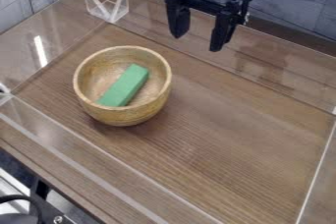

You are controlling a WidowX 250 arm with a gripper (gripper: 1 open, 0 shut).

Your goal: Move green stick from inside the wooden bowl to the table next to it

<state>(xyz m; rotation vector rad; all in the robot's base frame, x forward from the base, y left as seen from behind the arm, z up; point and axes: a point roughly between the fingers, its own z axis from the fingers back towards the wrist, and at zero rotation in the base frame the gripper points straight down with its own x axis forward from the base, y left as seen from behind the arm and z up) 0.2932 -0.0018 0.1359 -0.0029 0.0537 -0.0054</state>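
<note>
The green stick (126, 85) lies flat inside the wooden bowl (89, 103), slanting from lower left to upper right across the pale inside. The bowl rests on the left half of the brown table (237, 140). My gripper (197, 28) hangs above the table's far side, up and to the right of the bowl and well clear of it. Its two dark fingers (219, 33) point downward with a wide gap and nothing between them, so it is open.
Low clear acrylic walls (53, 135) border the table on all sides. A folded clear piece (105, 5) stands at the far left corner. Bare wood-grain surface stretches to the right of the bowl.
</note>
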